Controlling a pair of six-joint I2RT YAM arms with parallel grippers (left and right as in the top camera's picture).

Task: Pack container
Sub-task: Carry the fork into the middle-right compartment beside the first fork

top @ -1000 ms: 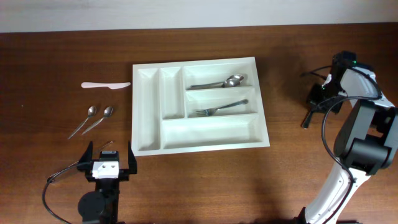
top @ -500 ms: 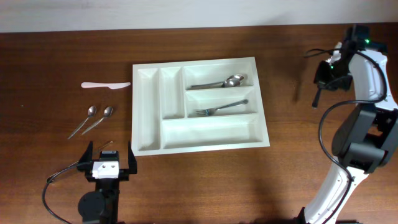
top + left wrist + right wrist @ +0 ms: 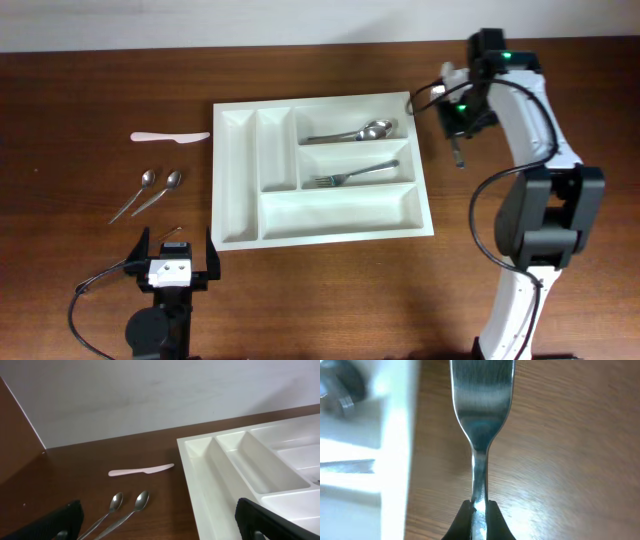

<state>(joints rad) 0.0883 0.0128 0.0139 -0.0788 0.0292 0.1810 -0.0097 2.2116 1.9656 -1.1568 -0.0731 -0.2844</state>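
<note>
The container (image 3: 340,212) is a white cutlery tray in the table's middle. Its top long compartment holds spoons (image 3: 365,131), and its middle one holds a fork (image 3: 355,175). My right gripper (image 3: 458,125) hangs just off the tray's upper right corner. It is shut on the handle of a metal utensil (image 3: 481,410). The utensil's head is cut off at the top of the right wrist view, and the tray's rim (image 3: 395,460) lies to its left. My left gripper (image 3: 178,262) is open and empty near the tray's lower left corner.
Two loose spoons (image 3: 160,188) lie left of the tray, and a pale pink knife (image 3: 170,137) lies above them. The left wrist view shows the spoons (image 3: 141,502), the knife (image 3: 141,469) and the tray's left compartments (image 3: 200,485). A wall runs behind the table.
My right arm has swung left from the table's far right to the tray's upper right corner, carrying the metal utensil. The left arm has not moved.
</note>
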